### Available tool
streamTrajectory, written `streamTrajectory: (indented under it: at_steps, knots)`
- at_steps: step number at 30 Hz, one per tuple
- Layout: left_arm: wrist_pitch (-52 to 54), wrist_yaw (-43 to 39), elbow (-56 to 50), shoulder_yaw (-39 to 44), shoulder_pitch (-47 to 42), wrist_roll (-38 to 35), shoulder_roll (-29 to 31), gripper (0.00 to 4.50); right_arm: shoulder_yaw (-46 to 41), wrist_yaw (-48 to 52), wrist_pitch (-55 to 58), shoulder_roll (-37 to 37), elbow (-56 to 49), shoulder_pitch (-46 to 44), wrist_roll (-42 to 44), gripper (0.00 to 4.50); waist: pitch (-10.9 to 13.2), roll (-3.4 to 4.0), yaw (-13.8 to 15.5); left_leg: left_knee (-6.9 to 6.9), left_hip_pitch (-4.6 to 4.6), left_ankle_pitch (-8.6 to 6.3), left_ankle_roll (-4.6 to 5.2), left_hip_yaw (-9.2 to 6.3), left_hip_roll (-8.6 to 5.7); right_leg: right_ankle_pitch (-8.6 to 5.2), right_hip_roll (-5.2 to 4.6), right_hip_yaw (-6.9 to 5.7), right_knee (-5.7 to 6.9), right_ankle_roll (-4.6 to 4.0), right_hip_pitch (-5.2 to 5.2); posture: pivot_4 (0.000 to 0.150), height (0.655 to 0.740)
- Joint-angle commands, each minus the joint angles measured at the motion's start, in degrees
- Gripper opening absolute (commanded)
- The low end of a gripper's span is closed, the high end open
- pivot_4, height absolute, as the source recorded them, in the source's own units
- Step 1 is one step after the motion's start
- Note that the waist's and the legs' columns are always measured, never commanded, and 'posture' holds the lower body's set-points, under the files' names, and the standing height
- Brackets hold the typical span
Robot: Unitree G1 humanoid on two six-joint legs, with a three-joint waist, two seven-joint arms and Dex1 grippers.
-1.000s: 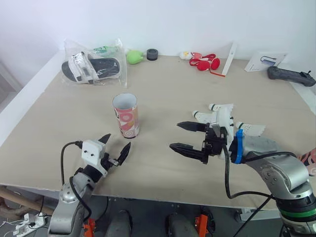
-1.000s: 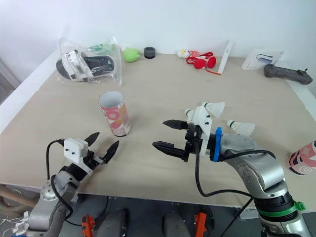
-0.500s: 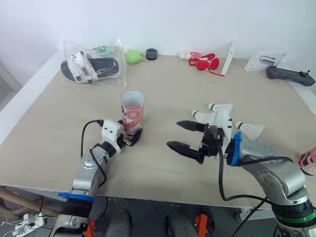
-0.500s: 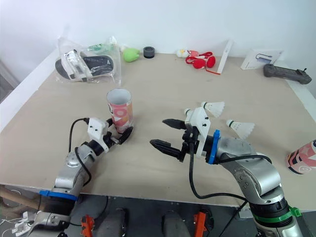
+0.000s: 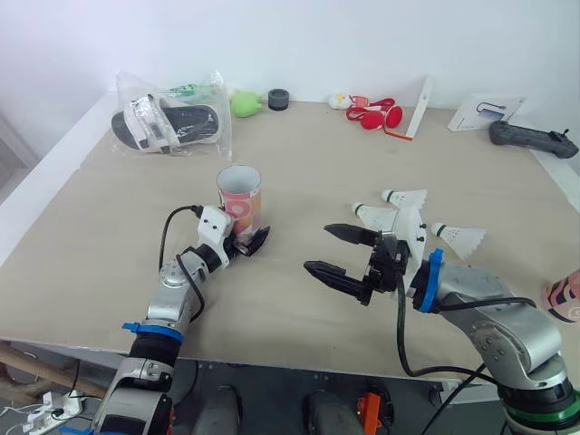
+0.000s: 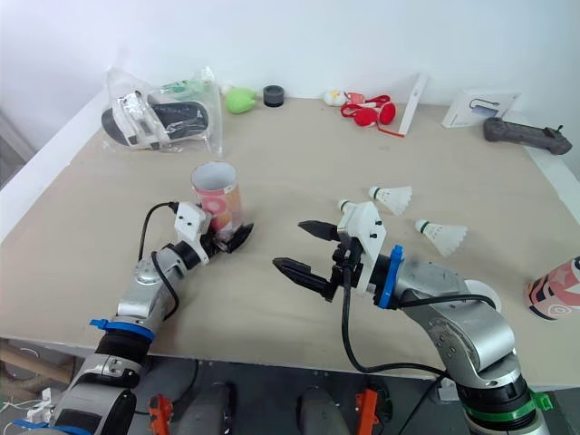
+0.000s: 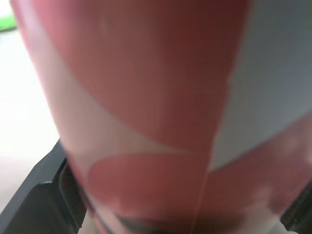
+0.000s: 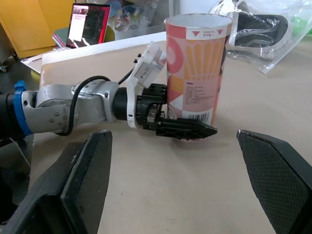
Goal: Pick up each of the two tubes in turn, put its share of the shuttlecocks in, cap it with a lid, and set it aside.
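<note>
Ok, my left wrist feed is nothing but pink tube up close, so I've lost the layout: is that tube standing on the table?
Observer: Yes. The tube stands upright on the table, open end up, with the left claw low at its base.
Operator: Where is the right claw?
Observer: The right claw hangs open above the table, off to the tube's right, with nothing in it.
Operator: And the shuttlecocks?
Observer: Three shuttlecocks lie on the table just beyond the right claw, none in the tube's mouth that I can see.
</note>
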Motion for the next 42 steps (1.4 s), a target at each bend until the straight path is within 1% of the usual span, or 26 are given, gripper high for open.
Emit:
streamTrajectory:
  at_steps: [1, 2, 5, 8, 13, 17, 21, 23, 26, 28, 31, 36, 39, 41, 42]
  knots:
    - [-1.44, -0.68, -0.17, 0.44, -0.96, -0.1, -0.18, 3.41, -1.62, -0.47, -0.39, 0.29, -2.74, -0.24, 0.46, 4.5, 0.0, 0.0, 0.0, 0.0, 0.0, 0.0, 0.0, 0.0, 0.0, 0.0, 0.0, 0.0, 0.0, -0.01, 0.0, 0.15, 0.74]
    - [-1.45, -0.8, -0.28, 0.42, -0.93, -0.09, -0.04, 3.2, -1.69, -0.68, -0.41, 0.35, -2.78, -0.18, 0.51, 4.5, 0.0, 0.0, 0.0, 0.0, 0.0, 0.0, 0.0, -0.01, 0.0, 0.0, 0.0, 0.0, 0.0, -0.01, 0.0, 0.15, 0.74]
    - [-0.97, -2.05, -1.24, 0.11, -0.5, -0.04, 0.98, 3.2, -2.23, -2.22, -0.75, 1.19, -3.29, 1.1, 0.42, 4.5, 0.0, 0.0, 0.0, 0.0, 0.0, 0.0, 0.0, -0.01, -0.01, 0.0, -0.01, -0.01, 0.01, -0.01, 0.01, 0.15, 0.74]
    - [0.85, -5.0, -3.91, -0.45, -0.23, -0.33, 3.11, 3.2, -2.91, -5.8, -2.23, 3.06, -4.05, 4.2, -2.16, 4.5, 0.0, 0.0, 0.0, 0.0, 0.0, 0.0, 0.0, -0.06, 0.0, 0.0, 0.0, -0.04, 0.02, -0.02, 0.01, 0.15, 0.74]
    - [9.91, -16.01, -11.98, -2.3, -2.28, -2.13, 12.49, 3.2, -5.02, -15.59, -8.13, 7.19, -2.51, 9.79, -13.17, 4.5, 0.01, 0.02, -0.1, -0.02, -0.02, 0.02, -0.04, -0.1, 0.01, -0.03, 0.02, -0.08, 0.06, -0.06, -0.02, 0.15, 0.74]
    - [16.51, -26.11, -15.37, -6.45, -5.84, -0.01, 21.9, 3.2, -3.98, -22.06, -11.15, 9.62, 2.26, 11.3, -22.3, 4.5, 0.0, 0.02, -0.16, -0.02, 0.0, 0.11, -0.19, -0.12, 0.05, -0.06, 0.05, -0.13, 0.08, 0.01, -0.03, 0.15, 0.74]
    - [19.6, -33.51, -16.28, -10.32, -8.82, 1.73, 27.86, 3.2, -2.52, -23.87, -12.86, 12.2, 6.13, 10.66, -26.14, 4.5, 0.01, 0.1, -0.29, -0.04, 0.02, 0.14, -0.17, -0.1, 0.06, -0.08, 0.05, -0.11, 0.12, 0.04, -0.04, 0.15, 0.74]
    - [19.57, -35.74, -16.07, -11.32, -10.0, 2.45, 29.28, 3.2, -2.2, -24.39, -13.49, 13.31, 7.82, 9.95, -27.41, 4.5, 0.01, 0.12, -0.42, -0.07, 0.01, 0.14, -0.16, -0.09, 0.06, -0.1, 0.06, -0.11, 0.12, -0.04, -0.07, 0.15, 0.74]
    - [23.19, -41.69, -15.41, -14.58, -14.91, 4.51, 32.55, 3.2, -2.63, -26.02, -15.16, 17.1, 13.95, 6.72, -27.99, 4.5, 0.05, 0.05, -0.61, -0.1, -0.08, 0.14, -0.16, -0.12, 0.08, -0.11, 0.09, -0.14, 0.16, -0.15, -0.19, 0.15, 0.74]
    - [24.69, -43.94, -15.55, -16.09, -16.52, 5.39, 33.57, 3.2, -3.46, -26.2, -16.5, 19.37, 17.23, 4.79, -27.33, 4.5, 0.05, 0.07, -0.67, -0.09, -0.17, 0.14, -0.15, -0.12, 0.09, -0.1, 0.11, -0.14, 0.23, -0.17, -0.32, 0.15, 0.74]
    - [25.1, -44.14, -15.61, -17.34, -17.03, 6.66, 33.27, 3.2, -4.19, -26.35, -17.36, 21.73, 22.24, 1.38, -27.0, 4.5, 0.08, 0.13, -0.98, -0.1, -0.18, 0.15, -0.14, -0.11, 0.08, -0.12, 0.1, -0.12, 0.31, -0.22, -0.36, 0.15, 0.74]
    - [26.15, -43.8, -17.03, -18.84, -15.34, 7.77, 32.45, 3.2, -4.5, -25.92, -18.74, 23.74, 32.39, -5.36, -27.66, 4.5, 0.08, 0.12, -1.36, -0.07, -0.41, 0.15, -0.14, -0.08, 0.03, -0.17, 0.06, -0.06, 0.74, -0.31, -0.79, 0.15, 0.74]
    - [25.5, -43.07, -17.12, -19.03, -14.21, 8.55, 31.9, 3.2, -4.4, -25.42, -20.37, 24.67, 37.37, -8.65, -27.85, 4.5, 0.09, 0.16, -1.37, -0.06, -0.33, 0.17, -0.12, -0.1, 0.03, -0.23, 0.07, -0.09, 1.01, -0.41, -0.82, 0.15, 0.74]
    - [24.15, -42.72, -16.83, -19.19, -13.81, 9.48, 31.89, 3.16, -4.08, -25.17, -21.24, 25.01, 39.9, -10.3, -28.21, 3.95, 0.08, 0.19, -1.37, -0.07, -0.28, 0.19, -0.08, -0.11, 0.05, -0.22, 0.1, -0.09, 1.03, -0.43, -0.79, 0.15, 0.74]
    - [23.85, -42.56, -16.63, -19.16, -13.7, 9.76, 31.83, 3.16, -3.99, -25.29, -21.45, 25.14, 41.13, -11.16, -28.46, 3.56, 0.08, 0.19, -1.37, -0.07, -0.27, 0.2, -0.07, -0.11, 0.04, -0.22, 0.09, -0.09, 1.04, -0.43, -0.78, 0.15, 0.74]
